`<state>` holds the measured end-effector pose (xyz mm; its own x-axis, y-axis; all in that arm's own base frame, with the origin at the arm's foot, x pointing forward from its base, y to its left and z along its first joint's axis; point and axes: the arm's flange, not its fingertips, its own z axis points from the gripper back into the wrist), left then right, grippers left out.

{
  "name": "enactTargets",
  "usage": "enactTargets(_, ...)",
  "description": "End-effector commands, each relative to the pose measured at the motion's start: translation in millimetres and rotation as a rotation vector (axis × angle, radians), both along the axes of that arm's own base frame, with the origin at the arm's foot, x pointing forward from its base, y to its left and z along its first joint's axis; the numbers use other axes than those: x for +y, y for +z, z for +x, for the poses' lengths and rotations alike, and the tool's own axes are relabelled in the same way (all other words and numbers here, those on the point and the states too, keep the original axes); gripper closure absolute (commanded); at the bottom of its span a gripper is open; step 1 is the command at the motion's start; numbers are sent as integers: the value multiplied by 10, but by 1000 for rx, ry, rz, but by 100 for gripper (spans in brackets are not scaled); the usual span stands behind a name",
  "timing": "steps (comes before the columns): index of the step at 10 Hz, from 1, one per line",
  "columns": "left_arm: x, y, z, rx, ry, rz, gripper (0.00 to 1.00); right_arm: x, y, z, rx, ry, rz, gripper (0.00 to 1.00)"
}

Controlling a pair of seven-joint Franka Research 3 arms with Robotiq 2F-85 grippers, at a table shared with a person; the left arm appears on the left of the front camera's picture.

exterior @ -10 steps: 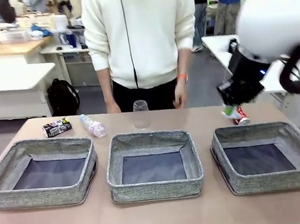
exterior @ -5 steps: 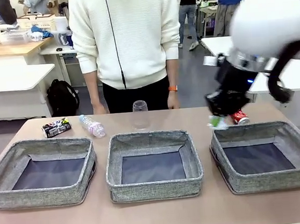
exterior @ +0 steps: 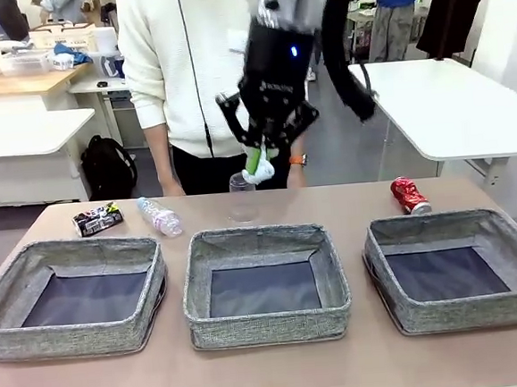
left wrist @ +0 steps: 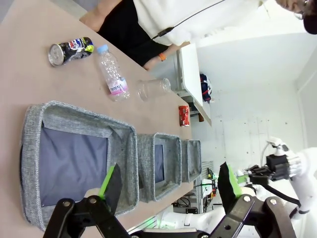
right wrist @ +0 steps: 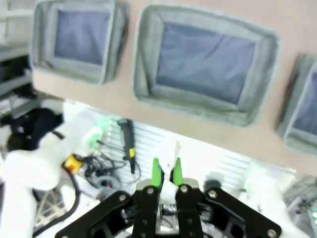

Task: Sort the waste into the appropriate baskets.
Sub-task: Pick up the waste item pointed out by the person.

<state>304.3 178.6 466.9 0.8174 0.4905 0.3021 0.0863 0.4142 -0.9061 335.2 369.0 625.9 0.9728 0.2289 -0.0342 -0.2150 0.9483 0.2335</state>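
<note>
- The table has a plain tan top that runs the full width of the front view.
- Three grey woven baskets stand in a row along its near half: the left basket, the middle basket and the right basket. They are set apart by narrow gaps, and each shows a dark flat bottom.
- A crushed black can lies on its side behind the left basket, near the far edge.
- A clear bottle with a blue cap lies on its side just beside that can, cap towards it.
- A clear plastic cup stands behind the middle basket.
- A crushed red can lies just behind the right basket's far wall, towards its left end.
</note>
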Motion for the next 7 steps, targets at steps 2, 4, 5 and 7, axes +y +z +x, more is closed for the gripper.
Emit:
enactTargets(2,-8,10,-1,-28,-2,-5,0,259,300,89,8,25,-104,91)
enactTargets(4,-8,10,-1,-28,-2,-5,0,267,459,14,-56,10,-129,91)
enactTargets(5,-8,10,-1,-28,-2,-5,0,211,511,-45,-60,21,-158,91)
enactTargets(7,-8,10,-1,-28,-2,-5,0,198,681,-29,-69,31,-149,91)
